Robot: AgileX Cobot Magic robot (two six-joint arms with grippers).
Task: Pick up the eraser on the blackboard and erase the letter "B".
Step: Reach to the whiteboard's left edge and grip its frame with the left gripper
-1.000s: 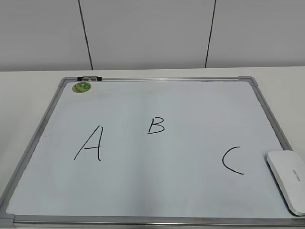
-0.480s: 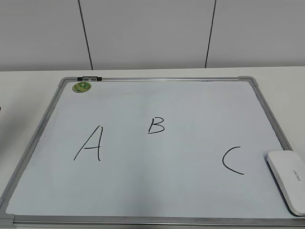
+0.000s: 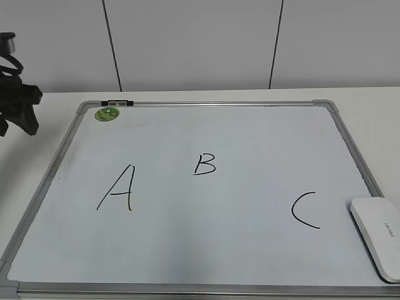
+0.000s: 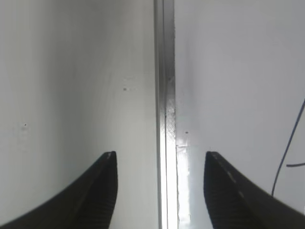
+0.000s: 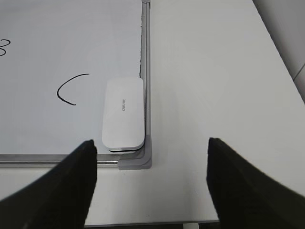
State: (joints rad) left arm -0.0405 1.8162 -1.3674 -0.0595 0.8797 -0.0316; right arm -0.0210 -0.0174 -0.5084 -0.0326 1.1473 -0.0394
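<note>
The blackboard (image 3: 250,144), white with a silver frame, lies flat on the table. A small black letter "B" (image 3: 205,164) is near its middle, between a larger A (image 3: 117,189) and a C (image 3: 305,210). The white eraser (image 3: 379,236) lies on the board's front right corner; the right wrist view shows it (image 5: 123,113) beside the C (image 5: 70,89). My right gripper (image 5: 151,143) is open above the table just in front of that corner. My left gripper (image 4: 159,155) is open and empty over the board's left frame rail (image 4: 166,95); it shows at the left edge (image 3: 15,103).
A round green magnet (image 3: 107,114) and a black clip (image 3: 117,102) sit at the board's back left corner. White table (image 5: 219,86) extends to the right of the board, with its front edge close below my right gripper. A grey panelled wall (image 3: 200,44) stands behind.
My left arm has come into the exterior view at the far left edge. The board, letters and eraser have not moved.
</note>
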